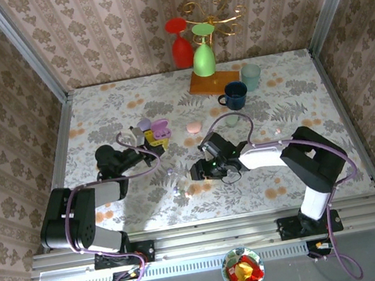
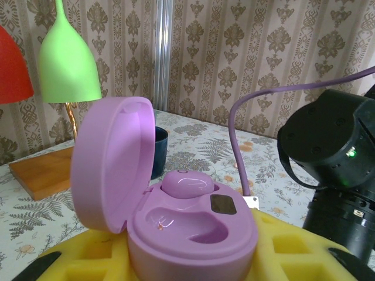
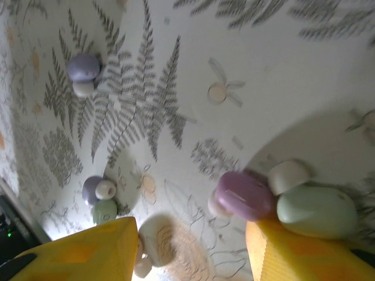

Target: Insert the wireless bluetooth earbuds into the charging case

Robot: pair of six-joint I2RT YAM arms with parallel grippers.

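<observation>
Left wrist view: the open purple case [image 2: 193,234] is being pinched low between the yellow pads [image 2: 88,257] of the left gripper [image 2: 187,266], whose jaws are being pressed together on it. The lid [image 2: 111,170] is standing upright at the picture's left, and a purple bud [image 2: 187,184] is sitting in the rear well. The right arm [image 2: 334,152] is being seen just beside the case.

In the right wrist view, the right gripper [image 3: 193,257] is being held spread over the table [image 3: 263,70], with nothing pinched. A whitish bud [image 3: 155,243] is lying against the finger at the picture's left. A lilac bud [image 3: 243,196], a white bud [image 3: 290,175] and a pale green bud [image 3: 316,211] are lying bunched together against the other finger. Farther out, a trio of buds [image 3: 96,196] and a pair of buds [image 3: 82,73] are lying well apart.

In the top view, a pink case [image 1: 193,127] is lying between the arms, and a blue mug [image 1: 234,94] and a pale cup [image 1: 251,76] are standing at the far edge, with a green glass [image 1: 203,56] and a red glass [image 1: 179,45] hanging upside down from a rack
</observation>
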